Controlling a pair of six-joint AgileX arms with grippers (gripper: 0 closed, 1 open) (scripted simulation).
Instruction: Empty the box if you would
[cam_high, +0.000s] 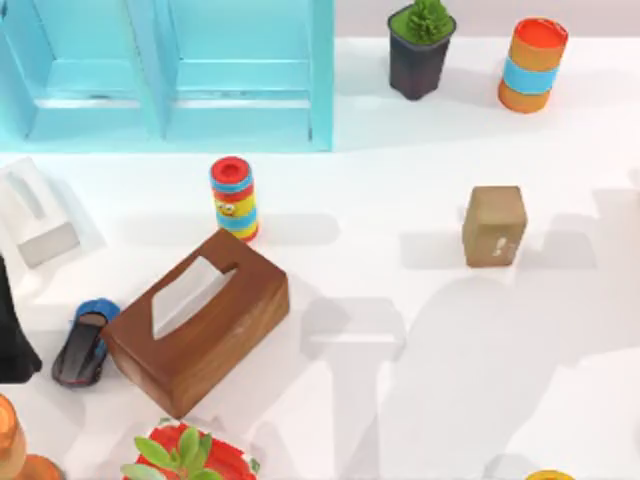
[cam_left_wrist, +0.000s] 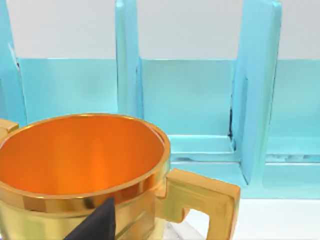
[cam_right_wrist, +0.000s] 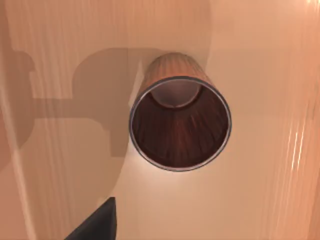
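With the wooden tissue box (cam_high: 196, 322) lying at the table's left front, its white tissue (cam_high: 185, 295) exposed in the top slot for extraction, a gold cup (cam_left_wrist: 85, 175) is faced by the left wrist camera, and neither gripper's state can be determined.

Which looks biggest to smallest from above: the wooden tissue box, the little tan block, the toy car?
1. Wooden tissue box, clearly largest.
2. Tan block and toy car look about alike, so I won't rank them.
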